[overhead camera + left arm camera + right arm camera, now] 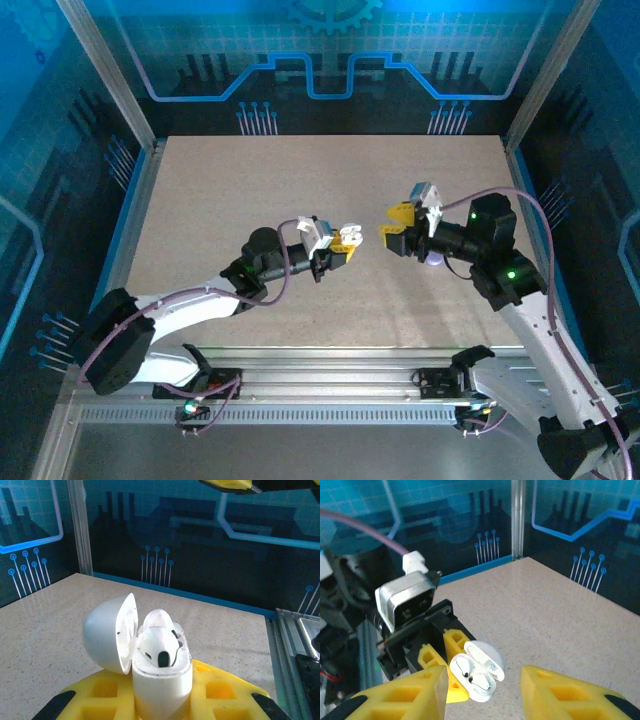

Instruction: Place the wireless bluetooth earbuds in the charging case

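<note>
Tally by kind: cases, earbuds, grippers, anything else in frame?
white charging case, open: 1
earbuds seated in it: 2
pale lavender object, partly hidden: 1
grippers, left gripper and right gripper: 2
Total: 6

Setting: a robotics lab test cell, not a home or shop.

Evidence:
- A speckled beige composite bench (300,200) is boxed in by bare silver aluminium extrusion posts (103,65).
- The walls are glossy dark-blue panels printed with a light-blue circuit-trace pattern (320,60).
- A slotted silver aluminium mounting rail (330,385) runs along the near bench edge, and two white-and-black robot arms (190,305) are bolted to it side by side.
- A purple cable (365,523) loops along an arm, and small green status lights (511,271) glow on the joints.
</note>
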Robot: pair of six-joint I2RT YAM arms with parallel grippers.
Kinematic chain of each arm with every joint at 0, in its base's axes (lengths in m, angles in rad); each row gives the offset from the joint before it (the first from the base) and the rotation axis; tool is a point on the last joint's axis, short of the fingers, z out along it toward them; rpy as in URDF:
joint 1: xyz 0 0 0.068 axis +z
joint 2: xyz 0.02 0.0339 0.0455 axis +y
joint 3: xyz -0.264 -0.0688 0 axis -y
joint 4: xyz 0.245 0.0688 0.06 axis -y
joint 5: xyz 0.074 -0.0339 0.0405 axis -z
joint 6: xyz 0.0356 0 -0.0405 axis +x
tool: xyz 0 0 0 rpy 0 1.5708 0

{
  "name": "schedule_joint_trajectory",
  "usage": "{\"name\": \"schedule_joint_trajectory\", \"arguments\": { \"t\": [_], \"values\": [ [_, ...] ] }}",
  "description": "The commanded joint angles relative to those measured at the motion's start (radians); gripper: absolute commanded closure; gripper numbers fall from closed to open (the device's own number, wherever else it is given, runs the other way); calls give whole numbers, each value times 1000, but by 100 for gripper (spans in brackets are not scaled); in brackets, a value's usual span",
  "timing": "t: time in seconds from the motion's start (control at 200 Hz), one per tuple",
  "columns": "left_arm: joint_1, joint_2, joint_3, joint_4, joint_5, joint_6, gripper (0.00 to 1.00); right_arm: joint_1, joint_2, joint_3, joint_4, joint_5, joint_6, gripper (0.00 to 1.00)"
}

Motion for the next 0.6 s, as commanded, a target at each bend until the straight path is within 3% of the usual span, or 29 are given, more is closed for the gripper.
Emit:
{"name": "schedule_joint_trajectory", "arguments": {
  "t": [0.0, 0.205, 0.34, 0.445, 0.595],
  "values": [
    [-7, -43, 10, -7, 51, 31, 93, -17, -5, -7, -69, -115, -251, 57],
    [-6, -63, -1, -14, 102, 69, 93, -16, 35, 14, -195, -141, -443, 54],
    [-7, -80, 2, -30, 127, 94, 93, -17, 94, 59, -292, -135, -526, 41],
    [-8, -94, 8, -56, 127, 114, 93, -17, 133, 73, -312, -144, -543, 34],
    [-7, -102, 10, -59, 128, 115, 93, -8, 194, 88, -315, -180, -552, 33]
  ]
}}
